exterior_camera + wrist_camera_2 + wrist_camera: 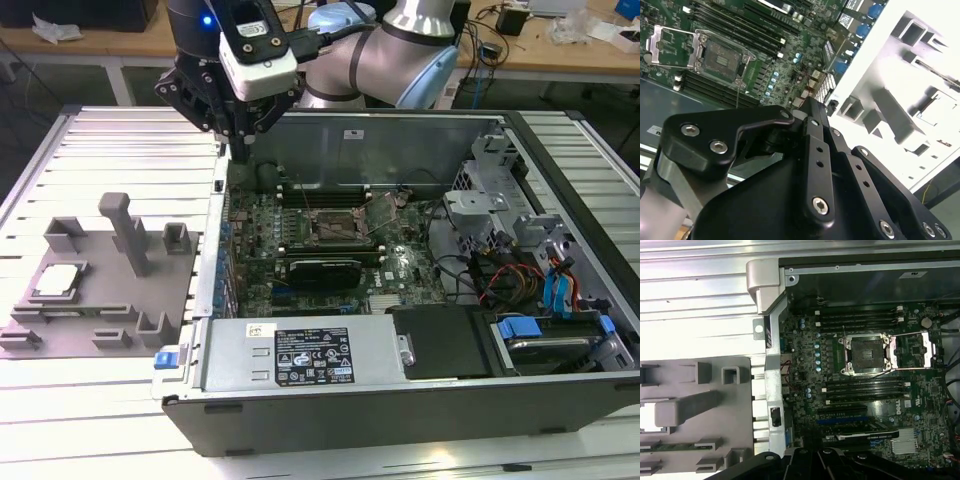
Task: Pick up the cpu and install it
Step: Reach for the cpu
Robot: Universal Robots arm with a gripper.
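From my remote station I see the claw (240,140) hanging above the far corner of the open computer case (400,400), on the exterior view's left, over the case wall that faces the grey tray (110,300). The claw is shut, with nothing in it. The tray lies flat on the slatted metal tabletop (120,130), just beside the case on the exterior view's left. The cpu (57,282) rests flat in a square pocket at the tray's outer end, metal top up, well apart from the claw. An upright grey post (125,230) stands near the tray's middle, with smaller block-shaped holders around it. Inside the case, the motherboard (270,240) covers the floor on the side nearest the tray. The dark square socket (863,355) sits near the board's centre with its contact field exposed and its metal latch frame (917,350) swung open to one side. Long memory slots (860,320) run along both sides of the socket. A long black card (322,270) is seated just beside it. A labelled silver box (305,355) fills the case's near edge. Metal drive cages (490,200), red and orange cables (510,275) and a blue-tabbed bay (555,340) occupy the exterior view's right.
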